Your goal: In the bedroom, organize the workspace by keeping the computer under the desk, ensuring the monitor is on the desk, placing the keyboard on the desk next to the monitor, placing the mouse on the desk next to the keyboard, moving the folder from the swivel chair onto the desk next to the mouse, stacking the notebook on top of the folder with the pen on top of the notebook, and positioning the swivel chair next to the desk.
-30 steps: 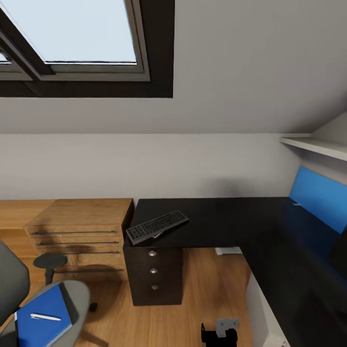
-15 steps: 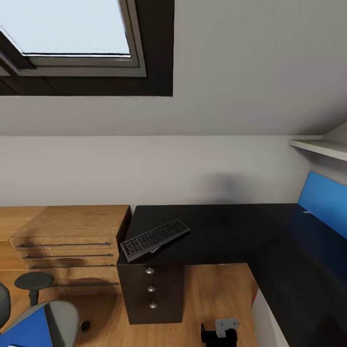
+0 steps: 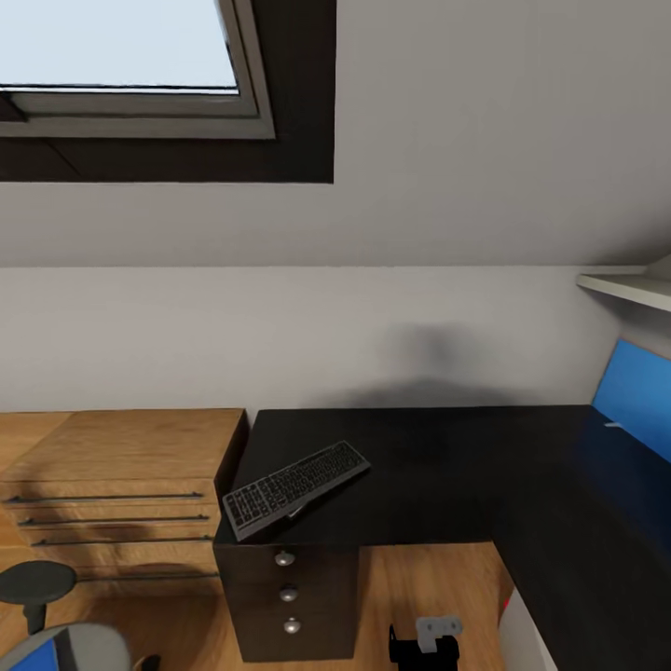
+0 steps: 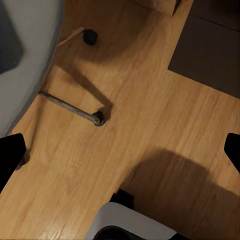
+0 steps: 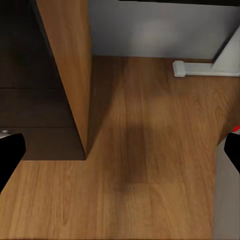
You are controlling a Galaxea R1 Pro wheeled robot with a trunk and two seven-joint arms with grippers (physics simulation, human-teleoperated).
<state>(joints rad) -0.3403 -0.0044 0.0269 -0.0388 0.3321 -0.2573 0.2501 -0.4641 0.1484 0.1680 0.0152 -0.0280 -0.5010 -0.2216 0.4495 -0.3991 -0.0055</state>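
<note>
Both grippers hang with fingers spread wide and empty — the left gripper (image 4: pixel 120 150) over wood floor (image 4: pixel 150 100) beside the chair (image 4: pixel 22 55), the right gripper (image 5: pixel 120 145) over floor by the desk's drawer unit (image 5: pixel 30 100). The keyboard (image 3: pixel 294 476) lies at an angle on the black desk (image 3: pixel 447 475), one corner overhanging the left edge — a wooden dresser (image 3: pixel 121 485) stands just beside the desk.

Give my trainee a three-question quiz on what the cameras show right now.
1. True or false: the keyboard lies on the black desk, its left corner poking past the edge.
2. How many round knobs show on the dark drawer unit under the desk? A) two B) three C) five
3. Fill in: both claws, left claw and right claw, hang over the wooden ____.

Key: 1 true; 2 B; 3 floor.
</note>
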